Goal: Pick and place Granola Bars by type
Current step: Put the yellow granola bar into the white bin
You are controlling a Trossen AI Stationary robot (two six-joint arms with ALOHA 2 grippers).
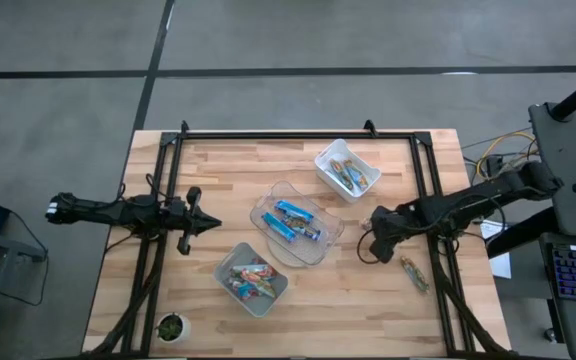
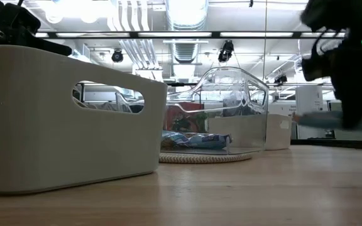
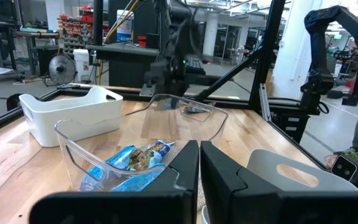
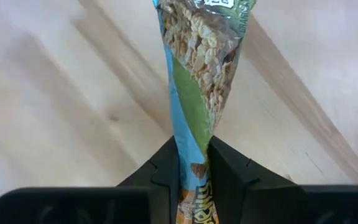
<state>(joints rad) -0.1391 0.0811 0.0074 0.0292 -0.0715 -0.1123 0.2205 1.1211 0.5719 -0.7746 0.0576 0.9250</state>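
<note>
High view: right gripper (image 1: 378, 250) jaws clamp greenish-brown bar (image 4: 194, 93); left gripper (image 1: 208, 224) jaws closed, empty.

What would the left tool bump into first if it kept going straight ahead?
Probably the clear bin holding blue bars. The left tool points right at its near wall; the white bin sits off to one side.

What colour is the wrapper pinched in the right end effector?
Green and light blue, with granola pictured; the right wrist view shows the wrapper best.
</note>
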